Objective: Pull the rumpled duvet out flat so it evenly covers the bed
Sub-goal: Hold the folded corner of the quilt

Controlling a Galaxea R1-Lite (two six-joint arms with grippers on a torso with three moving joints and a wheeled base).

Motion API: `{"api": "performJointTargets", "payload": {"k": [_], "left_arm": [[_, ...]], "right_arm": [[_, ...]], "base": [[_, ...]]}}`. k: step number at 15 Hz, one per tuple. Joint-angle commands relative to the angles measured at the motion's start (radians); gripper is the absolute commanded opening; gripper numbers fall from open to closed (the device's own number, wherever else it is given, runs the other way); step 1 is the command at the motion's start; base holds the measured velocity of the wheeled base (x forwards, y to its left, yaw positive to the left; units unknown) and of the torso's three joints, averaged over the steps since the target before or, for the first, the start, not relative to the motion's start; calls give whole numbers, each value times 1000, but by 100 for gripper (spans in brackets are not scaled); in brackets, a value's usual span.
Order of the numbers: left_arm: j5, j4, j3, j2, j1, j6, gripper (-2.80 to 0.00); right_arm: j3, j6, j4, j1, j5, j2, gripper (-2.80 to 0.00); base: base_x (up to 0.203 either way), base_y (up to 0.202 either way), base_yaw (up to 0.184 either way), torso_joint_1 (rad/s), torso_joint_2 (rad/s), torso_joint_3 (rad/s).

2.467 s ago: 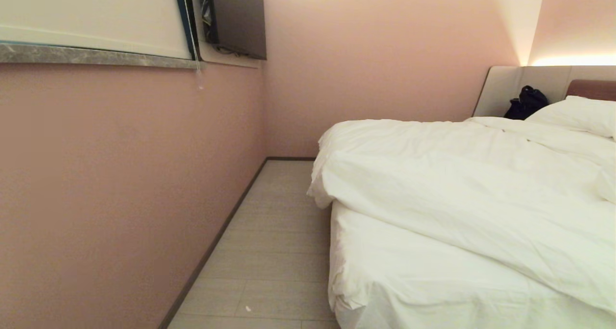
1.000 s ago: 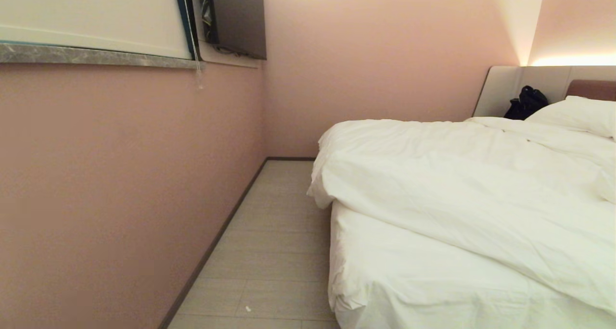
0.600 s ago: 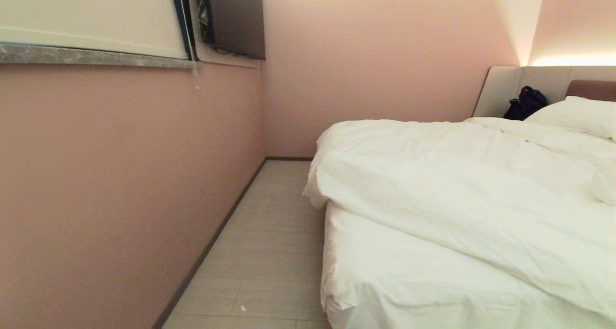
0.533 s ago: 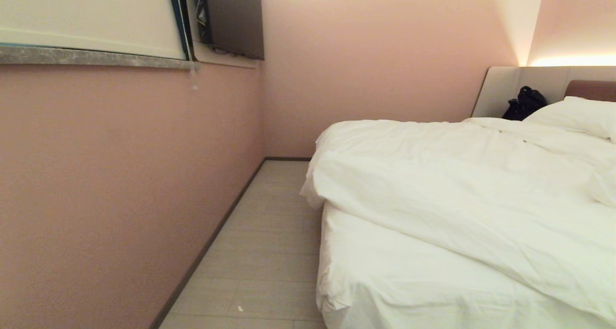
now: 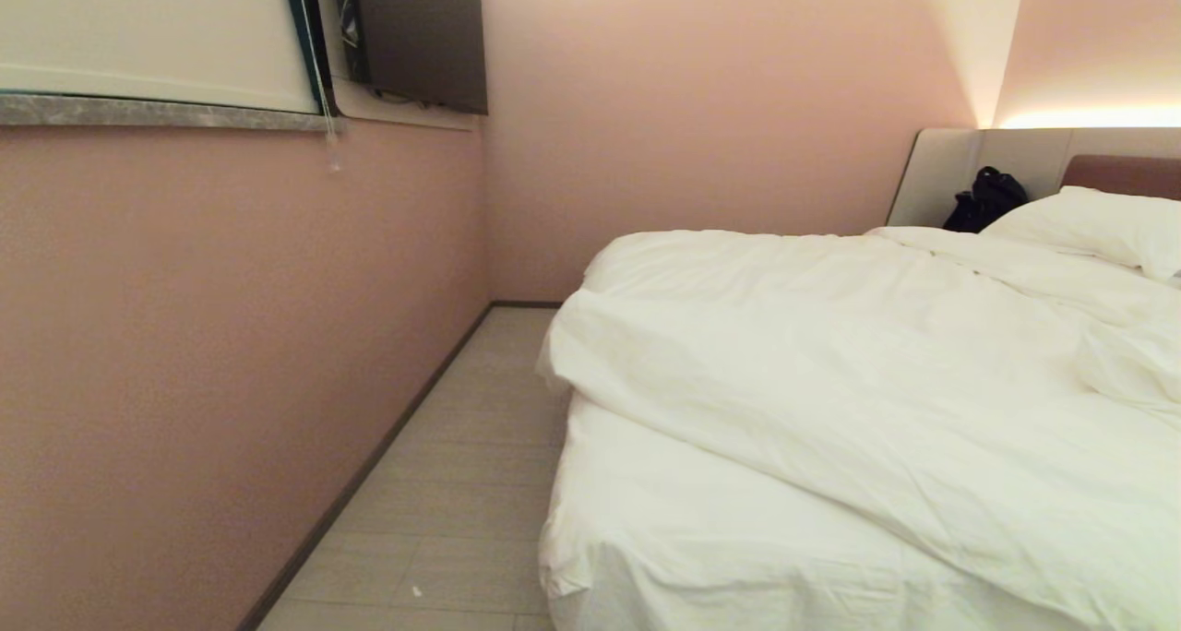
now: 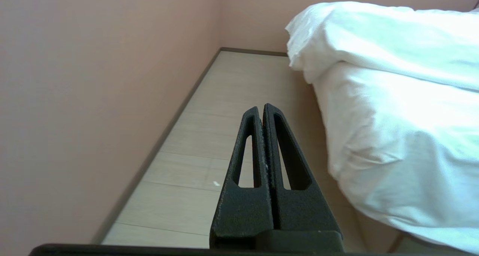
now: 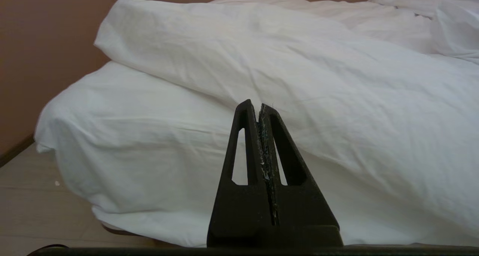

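Beyond the right gripper (image 7: 259, 107), whose black wedge-shaped fingers press together empty, the puffy, wrinkled white duvet (image 7: 284, 57) lies bunched across the bed (image 7: 131, 143). Beside it, the left gripper (image 6: 262, 108), likewise pressed together, points along pale floor planks (image 6: 224, 98).

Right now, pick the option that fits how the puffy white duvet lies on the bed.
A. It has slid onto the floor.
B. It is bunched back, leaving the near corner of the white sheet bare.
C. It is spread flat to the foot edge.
B: the puffy white duvet ends in a slanting fold, and the near corner of the white-sheeted bed lies bare below it.
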Motion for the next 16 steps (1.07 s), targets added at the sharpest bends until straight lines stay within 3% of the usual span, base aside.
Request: {"api": "performJointTargets", "payload": {"k": [1,16], "left_arm": [[1,0,0,0,0,-1,-280],[1,0,0,0,0,-2,-280]], "right_arm": [[0,-1,0,0,1,1,-280],[0,-1,0,0,0,1,-280]], "base": [[0,-189,-2,2,6,2],[0,-192,0,2,2,3]]}}
